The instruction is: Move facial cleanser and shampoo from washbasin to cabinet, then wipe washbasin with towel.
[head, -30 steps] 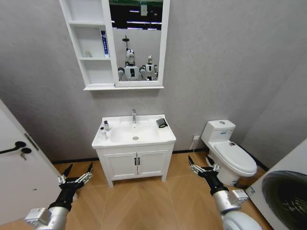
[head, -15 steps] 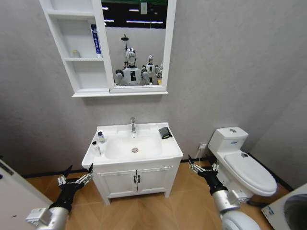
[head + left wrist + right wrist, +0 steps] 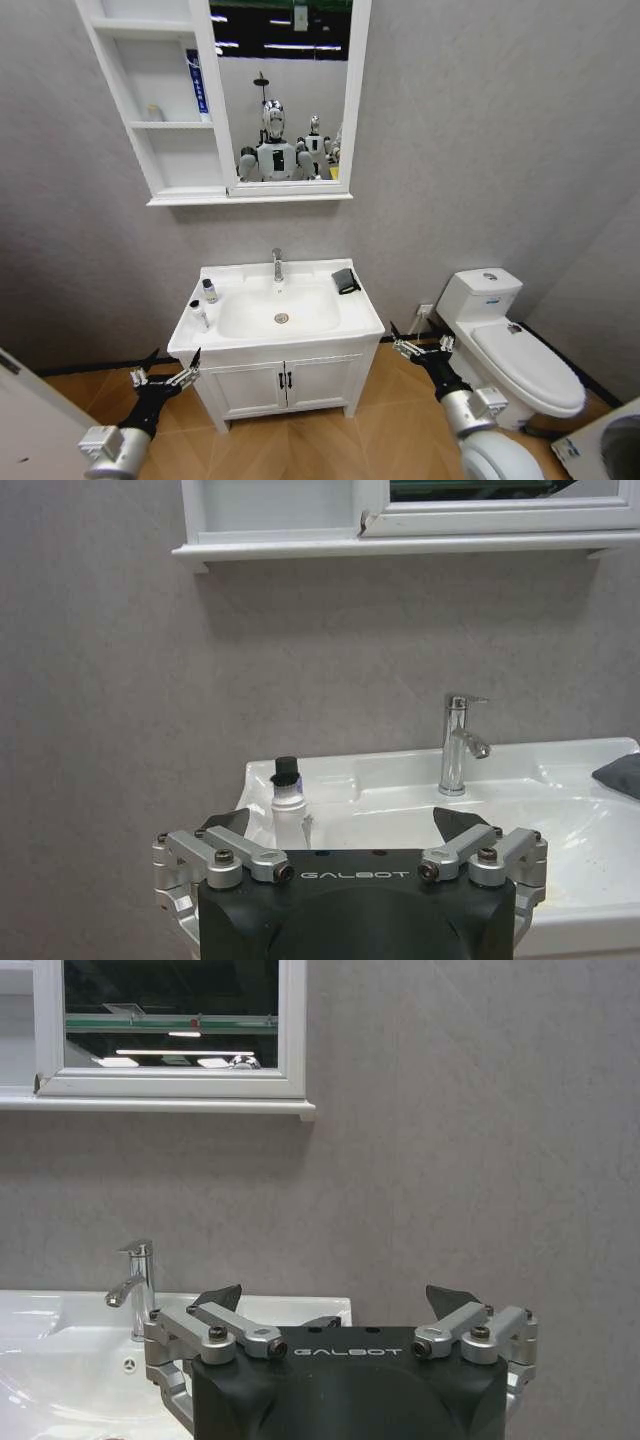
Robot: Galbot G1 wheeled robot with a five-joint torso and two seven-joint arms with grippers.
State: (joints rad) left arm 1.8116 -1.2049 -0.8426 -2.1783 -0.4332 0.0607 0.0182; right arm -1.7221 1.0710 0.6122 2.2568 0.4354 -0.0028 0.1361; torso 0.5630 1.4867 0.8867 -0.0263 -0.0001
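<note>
The white washbasin (image 3: 366,318) stands straight ahead on its two-door vanity. Two small bottles sit on its left rim: one with a black cap (image 3: 209,291) (image 3: 287,802) and a white one (image 3: 200,314) in front of it. I cannot tell which is the facial cleanser and which the shampoo. The dark towel (image 3: 346,281) (image 3: 620,776) lies on the right rim. The cabinet (image 3: 150,150) hangs above to the left. My left gripper (image 3: 170,366) (image 3: 342,822) and right gripper (image 3: 418,341) (image 3: 335,1297) hover open and empty, low in front of the vanity, short of the washbasin.
A chrome tap (image 3: 278,265) (image 3: 455,756) (image 3: 136,1275) rises at the basin's back. A blue tube (image 3: 197,82) stands on a cabinet shelf beside the mirror (image 3: 285,90). A white toilet (image 3: 520,350) is at the right. A white door edge (image 3: 30,400) is at the lower left.
The whole head view has shifted: the washbasin and cabinet now sit closer and larger, and the door at the left has slid mostly out. Both grippers stay open.
</note>
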